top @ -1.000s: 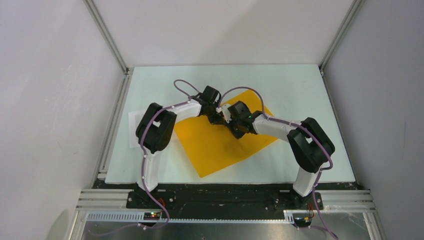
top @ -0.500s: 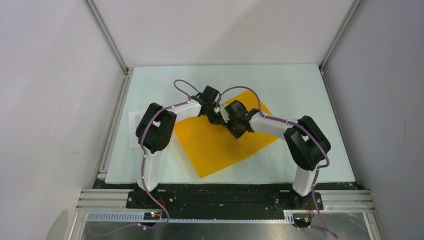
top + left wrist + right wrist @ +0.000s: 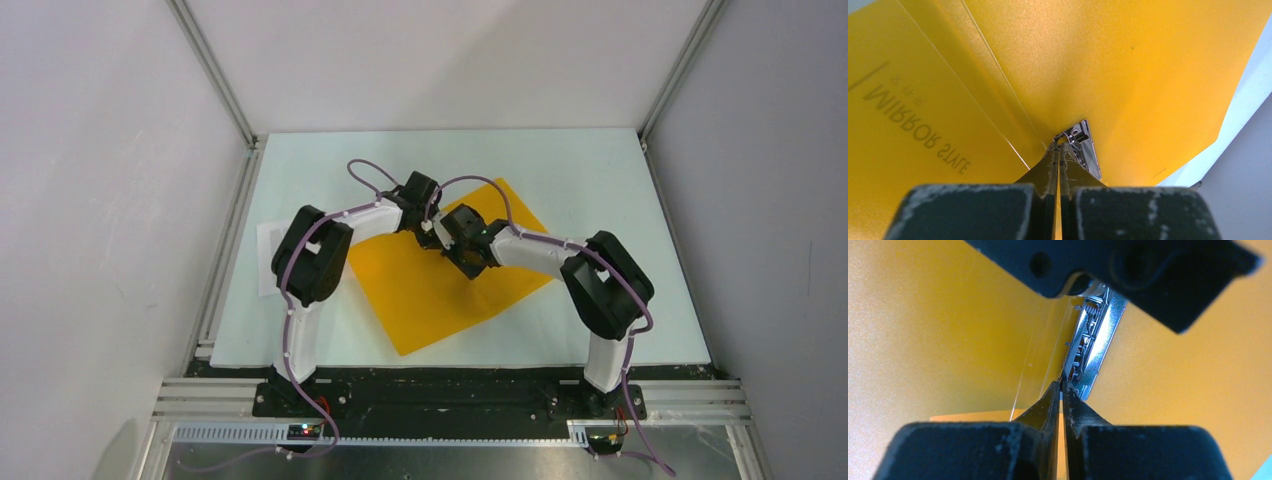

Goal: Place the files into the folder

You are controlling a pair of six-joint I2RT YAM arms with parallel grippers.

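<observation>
The orange-yellow folder (image 3: 430, 300) lies open and flat at the table's middle, with its metal clip (image 3: 1087, 150) along the spine. My left gripper (image 3: 430, 230) is shut, its tips (image 3: 1058, 148) touching the near end of the clip. From the opposite side my right gripper (image 3: 452, 242) points at the same clip (image 3: 1094, 342); its jaws are shut to a hairline gap (image 3: 1062, 386) against the clip's edge. I cannot tell whether it pinches any metal. The files (image 3: 265, 258) show as a white sheet edge on the table, left of the left arm and mostly hidden by it.
The left arm's black wrist housing (image 3: 1128, 275) hangs close above the right gripper's tips. The folder's left flap (image 3: 913, 115) carries mirrored print. The pale table (image 3: 600, 180) ends at metal rails on the left (image 3: 232, 240) and the near side.
The right arm has shifted slightly left, turning its gripper and lowering it a little over the clip. Its jaws have narrowed a little. The left arm and folder have not moved.
</observation>
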